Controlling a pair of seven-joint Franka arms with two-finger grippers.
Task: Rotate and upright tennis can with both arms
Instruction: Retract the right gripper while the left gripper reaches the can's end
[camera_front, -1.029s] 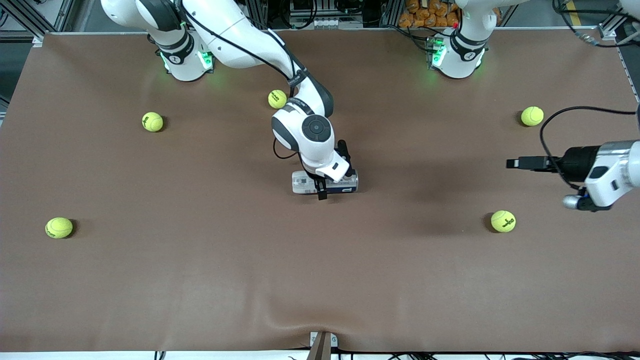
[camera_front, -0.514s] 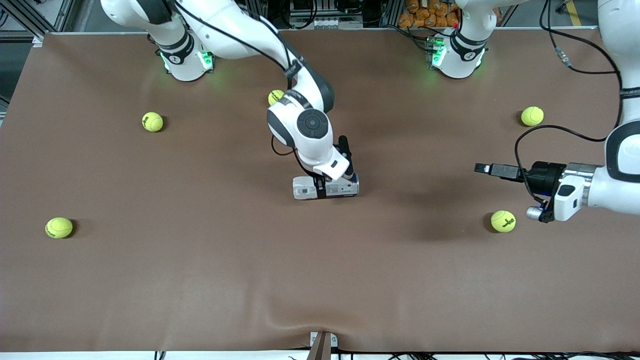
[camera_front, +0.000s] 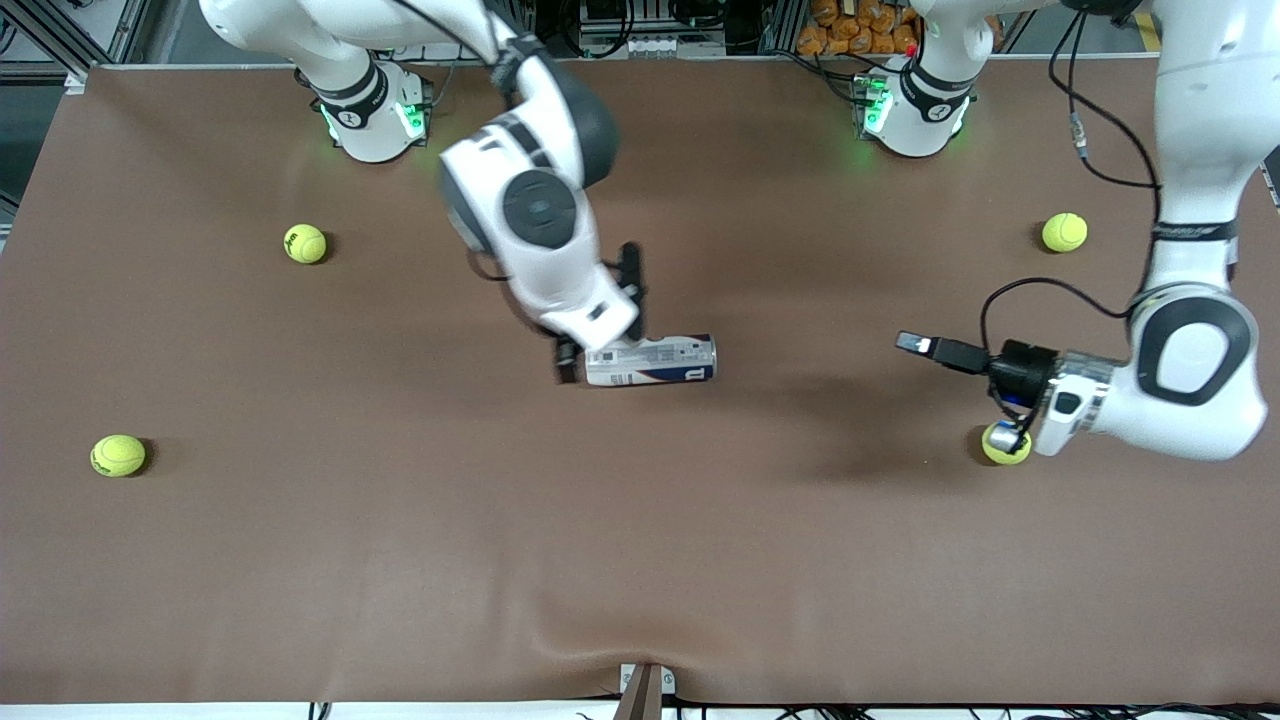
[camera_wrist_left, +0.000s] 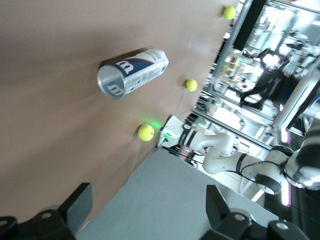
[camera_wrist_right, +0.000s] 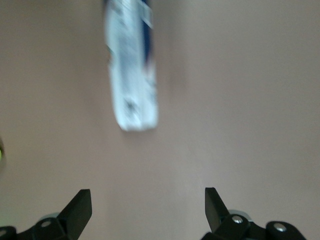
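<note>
Can (camera_front: 650, 361) lies on its side mid-surface (camera_front: 640, 560), free of both pincers. Right pincer (camera_front: 598, 312) spread, up over the can's end toward the right arm's side. Left pincer (camera_front: 915, 343) spread, well apart from can, above a ball (camera_front: 1003, 445).

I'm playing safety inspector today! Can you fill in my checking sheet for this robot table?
Surface: brown table cover, wrinkled near the front edge.
Job's things: tennis can lying on its side mid-table, not gripped.
Clutter: four tennis balls visible; one partly under the left arm.
End effectors: right end effector open, above the can's end; left end effector open, pointing toward the can.
Cables: black cable looping from the left wrist.
Surroundings: metal framing, orange objects.
</note>
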